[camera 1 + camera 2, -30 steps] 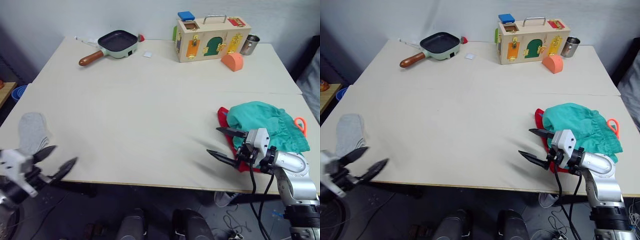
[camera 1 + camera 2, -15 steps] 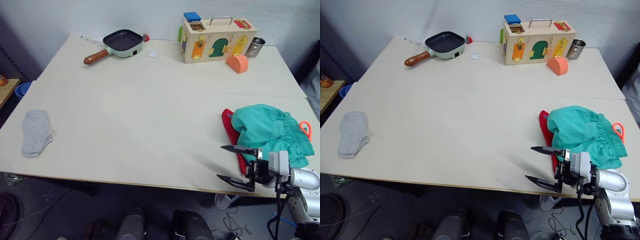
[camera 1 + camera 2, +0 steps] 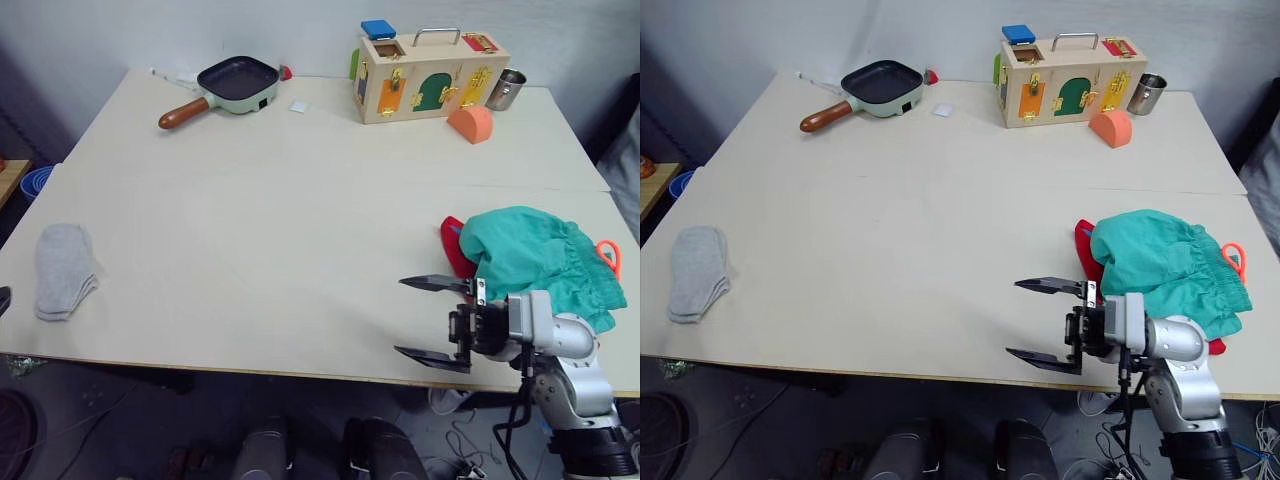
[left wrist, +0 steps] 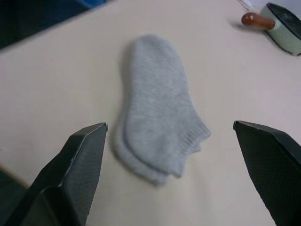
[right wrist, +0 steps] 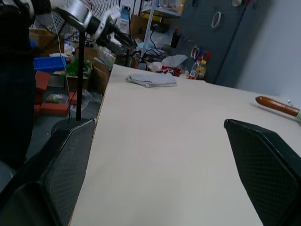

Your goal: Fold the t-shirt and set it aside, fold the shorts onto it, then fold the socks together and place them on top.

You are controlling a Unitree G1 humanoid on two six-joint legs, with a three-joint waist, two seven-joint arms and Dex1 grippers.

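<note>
Socks (image 3: 64,270) stacked, untouched at table (image 3: 300,200) edge; shorts (image 3: 535,262) piled on t-shirt (image 3: 456,252). Left gripper (image 4: 174,160) and right gripper (image 3: 432,320) both spread, empty. Advised: pinch both socks' cuffs together.

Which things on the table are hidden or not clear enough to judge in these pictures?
- T-shirt: the shorts cover nearly all of it in the eye views, so its fold cannot be judged.
- Socks: the lower one is mostly hidden under the upper one.
- Small white thing near the pan: too small to identify.
- Drawstring: mostly under the shorts.
</note>
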